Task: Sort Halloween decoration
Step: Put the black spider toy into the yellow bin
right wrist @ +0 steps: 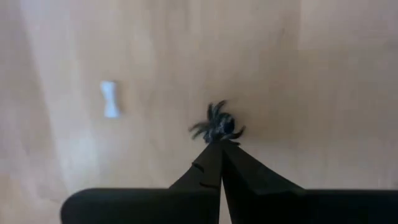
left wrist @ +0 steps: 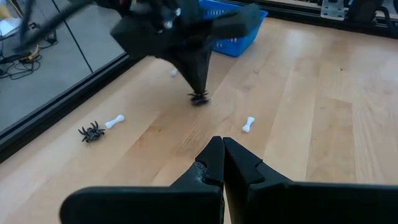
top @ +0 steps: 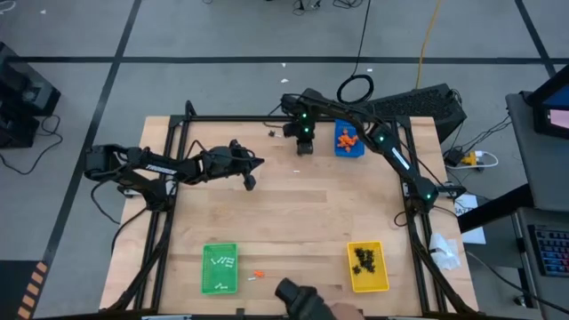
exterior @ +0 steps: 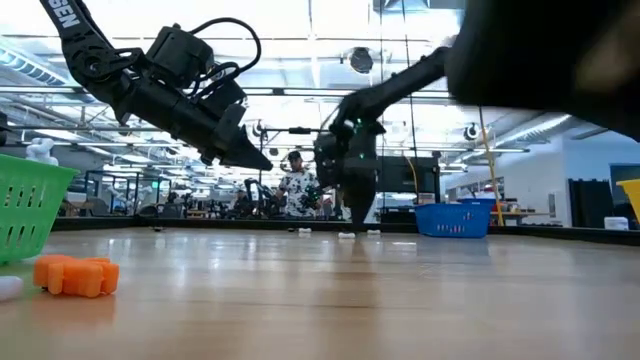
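Danger: I think the little black spider can slip away. My right gripper has its tips pressed together, and only those tips touch the spider. If I push down or drag sideways, the spider may skid off across the wooden table.
Another danger: My two arms are close. My left gripper points at the same spot, so they could bump if both go in.
My right jaws: Closed tight, with nothing between them. The spider sits right at the tip ends, touching them or just past them. I cannot tell if a leg is pinched.
My left jaws: Closed too, and empty. This gripper hangs above the table, a little way from the spider.
Where the things are: A white bone lies near the spider. Another spider and a bone lie near the table edge. Orange lumps fill the blue tray. Spiders sit in the yellow tray. Bones sit in the green tray.
Still loose: An orange lump lies on the table by the green tray.
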Available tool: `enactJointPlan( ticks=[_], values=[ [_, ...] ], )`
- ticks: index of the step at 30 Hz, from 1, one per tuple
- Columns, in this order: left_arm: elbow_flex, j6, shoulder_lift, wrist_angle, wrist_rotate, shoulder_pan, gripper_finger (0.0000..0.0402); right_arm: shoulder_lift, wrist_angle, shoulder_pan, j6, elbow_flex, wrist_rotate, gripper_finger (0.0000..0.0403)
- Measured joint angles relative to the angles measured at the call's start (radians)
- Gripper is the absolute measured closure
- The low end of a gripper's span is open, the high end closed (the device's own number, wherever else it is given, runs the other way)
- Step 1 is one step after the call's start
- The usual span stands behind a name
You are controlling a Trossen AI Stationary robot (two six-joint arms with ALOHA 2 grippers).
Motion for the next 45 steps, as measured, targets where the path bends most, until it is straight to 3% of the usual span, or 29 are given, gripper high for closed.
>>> enactJointPlan(
  ticks=[6,10,14,20,23,29,35,40,45],
  values=[
    [0.0,0.001,0.0,-0.008,0.0,0.0,0.0402,-0.083,-0.007,0.067,0.045,0.0,0.028,0.0403],
    [0.0,0.001,0.0,-0.011,0.0,0.0,0.0402,-0.157,0.039,0.099,0.065,-0.084,0.028,0.0403],
    [0.0,0.001,0.0,-0.015,0.0,0.0,0.0402,-0.283,0.188,0.111,0.103,-0.299,0.026,0.0403],
    [0.0,-0.001,0.0,-0.014,0.0,-0.002,0.0402,-0.517,0.631,0.083,0.296,-0.737,0.031,0.0402],
    [0.0,-0.001,0.0,0.0,0.0,-0.002,0.0402,-0.564,0.841,0.07,0.422,-0.865,0.032,0.0392],
    [0.0,-0.001,0.0,0.036,0.0,-0.002,0.0402,-0.551,0.914,0.076,0.481,-0.885,0.131,0.0317],
    [0.0,0.009,0.0,0.043,0.0,0.001,0.0402,-0.492,0.921,0.076,0.51,-0.885,0.133,0.0243],
    [0.0,0.018,0.0,0.038,0.0,0.001,0.0402,-0.462,0.954,0.074,0.521,-0.884,0.134,0.0231],
    [0.0,0.019,0.0,0.036,0.0,0.001,0.0402,-0.462,0.981,0.074,0.521,-0.885,0.135,0.0249]
  ],
)
